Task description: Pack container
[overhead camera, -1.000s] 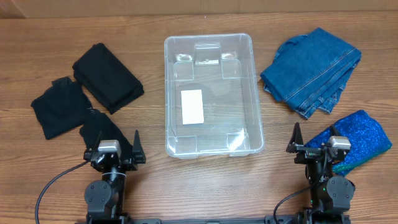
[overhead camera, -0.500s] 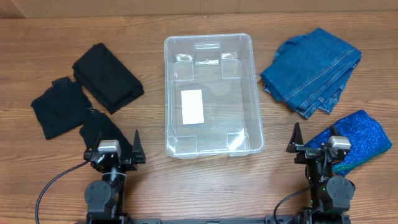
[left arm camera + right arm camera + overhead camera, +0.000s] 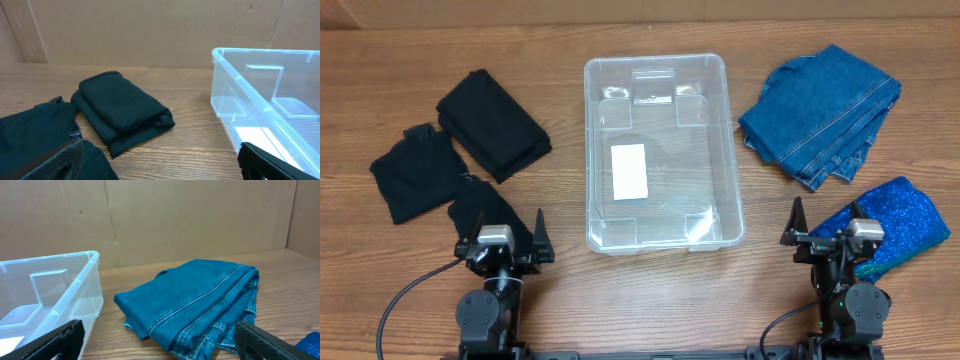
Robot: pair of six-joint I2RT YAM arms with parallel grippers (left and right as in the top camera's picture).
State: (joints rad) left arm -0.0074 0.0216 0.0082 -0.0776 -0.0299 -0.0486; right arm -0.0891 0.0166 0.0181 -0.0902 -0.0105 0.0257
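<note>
Clear container mid-bench: black garment at its 9 o'clock, denim at 3. L pincer at 8, R pincer at 4, both released.

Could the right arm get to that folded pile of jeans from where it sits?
Probably yes. The right claw is open and faces the jeans, with only bare table between them; the sparkly blue cloth lies off to its side.
</note>
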